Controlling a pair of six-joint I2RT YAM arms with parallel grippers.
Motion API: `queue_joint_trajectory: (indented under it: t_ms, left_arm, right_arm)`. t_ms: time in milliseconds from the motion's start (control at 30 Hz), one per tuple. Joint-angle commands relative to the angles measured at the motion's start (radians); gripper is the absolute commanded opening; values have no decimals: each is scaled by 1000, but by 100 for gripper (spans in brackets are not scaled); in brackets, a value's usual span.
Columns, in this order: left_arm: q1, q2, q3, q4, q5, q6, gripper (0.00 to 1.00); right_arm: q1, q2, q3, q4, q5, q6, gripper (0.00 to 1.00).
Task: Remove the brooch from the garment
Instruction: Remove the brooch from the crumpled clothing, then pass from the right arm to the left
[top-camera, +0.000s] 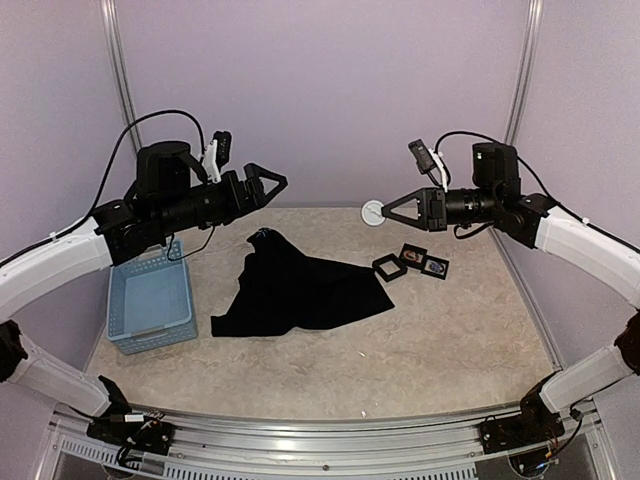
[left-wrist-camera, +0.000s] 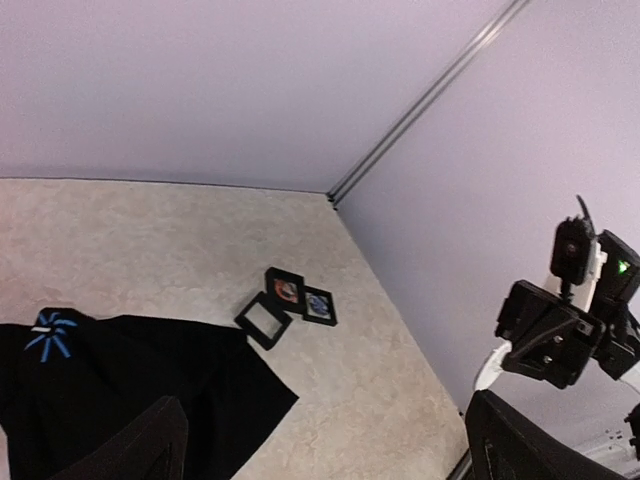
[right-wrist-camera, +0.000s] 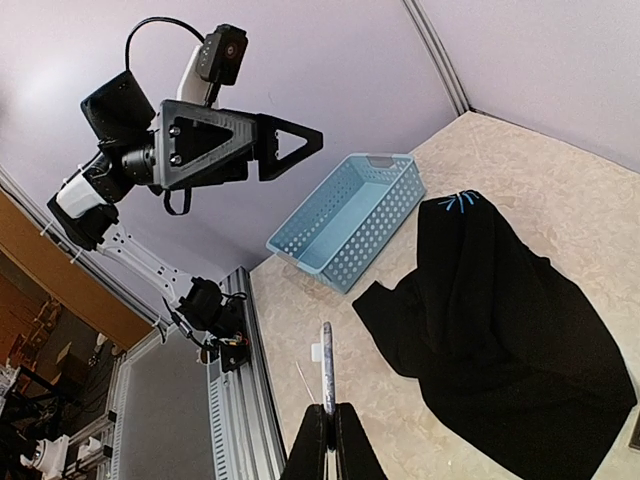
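The black garment lies crumpled on the table, its small blue neck mark at the far end; the wrist views also show the garment. My right gripper hangs in the air to the garment's right, shut on the brooch, a flat round white disc. In the right wrist view the brooch stands edge-on between the closed fingertips of that gripper. My left gripper is raised above the garment's far left and is open, with nothing between its fingers.
A light-blue basket sits left of the garment. Three small black display boxes lie to its right, near the back. The enclosure walls and a corner post close in the far side.
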Motion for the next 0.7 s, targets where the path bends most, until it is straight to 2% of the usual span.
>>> queue_joint_trajectory:
  t_ms: [0,133,233,400,533,667]
  left_arm:
    - [-73,87,62,170,247,-2,95]
    - [-140,202,168,189,376,-4,93]
    - [-159,263,202,218,429,-24,88]
    - [-160,289,191,273,455,-61,74]
    - [-162,299,188,317,488,-84,57]
    - [-163,308,187,345,508,-93,48]
  right_arm:
    - [-9,2,13,146,-43,130,0]
    - [-7,13,0,341,-92,288,0]
    - [-3,22,-10,432,-141,376,0]
    - [2,24,-6,427,-193,381,0]
    - [10,30,-9,414,-218,377,0]
    - [21,38,-13,403,-222,370,0]
